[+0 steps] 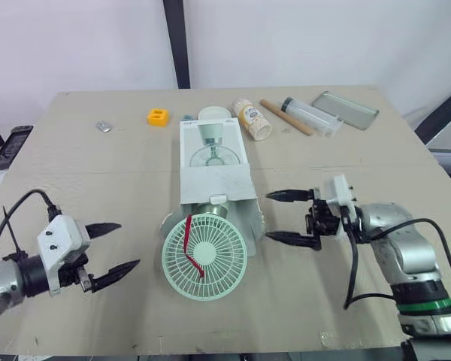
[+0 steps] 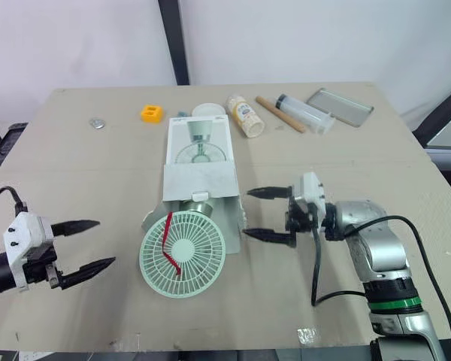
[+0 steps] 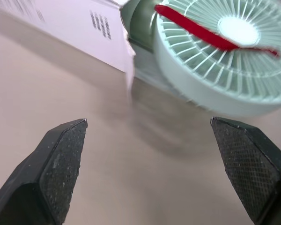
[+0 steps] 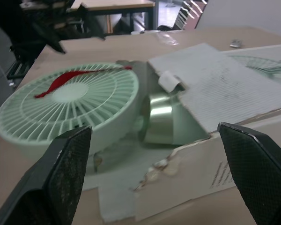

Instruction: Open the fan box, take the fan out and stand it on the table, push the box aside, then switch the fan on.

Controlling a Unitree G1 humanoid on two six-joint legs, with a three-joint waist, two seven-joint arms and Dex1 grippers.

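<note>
The white fan box lies flat in the middle of the table with its near flap open. A pale green fan with a red ribbon across its grille lies face up, half out of the box's near end. Its base is still inside the opening. My left gripper is open and hovers to the left of the fan, apart from it. My right gripper is open just right of the box's torn near flap, touching nothing. The fan head lies ahead of the left gripper's fingers.
Along the far edge sit an orange block, a small metal disc, a lying cream bottle, a wooden stick, a clear tube and a grey tray. A black device lies beyond the table's left edge.
</note>
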